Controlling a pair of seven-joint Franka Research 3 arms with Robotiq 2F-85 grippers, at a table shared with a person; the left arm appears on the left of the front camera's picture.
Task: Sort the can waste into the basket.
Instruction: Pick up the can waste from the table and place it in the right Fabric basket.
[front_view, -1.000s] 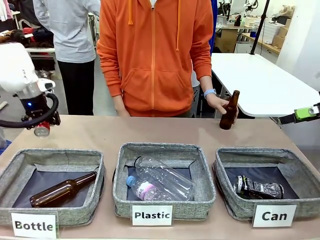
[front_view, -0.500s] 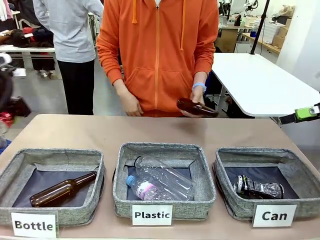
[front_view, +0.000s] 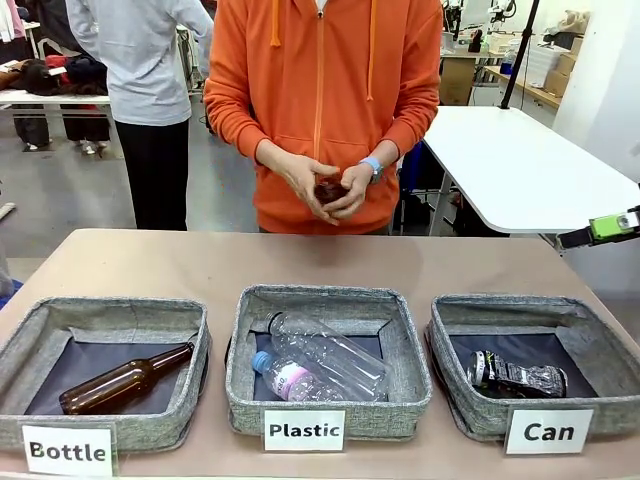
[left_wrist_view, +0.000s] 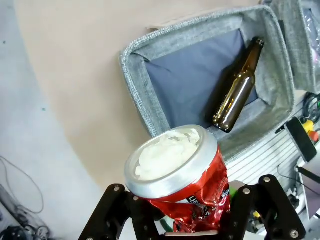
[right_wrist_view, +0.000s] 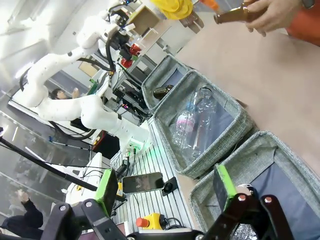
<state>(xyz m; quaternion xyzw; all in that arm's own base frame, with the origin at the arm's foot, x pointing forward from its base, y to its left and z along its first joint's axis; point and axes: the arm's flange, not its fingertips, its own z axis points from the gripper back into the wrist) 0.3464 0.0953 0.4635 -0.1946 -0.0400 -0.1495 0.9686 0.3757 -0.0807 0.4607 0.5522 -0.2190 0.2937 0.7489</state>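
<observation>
At lower left of the front view, a grey basket labelled "Bottle" (front_view: 110, 307) holds a brown glass bottle (front_view: 125, 380) lying flat. At lower centre, the "Plastic" basket (front_view: 320, 296) holds two clear plastic bottles (front_view: 325, 365). Beyond the tan surface (front_view: 150, 260) stands a person in an orange hoodie (front_view: 325, 100). A white table (front_view: 520, 170) sits at upper right.
</observation>
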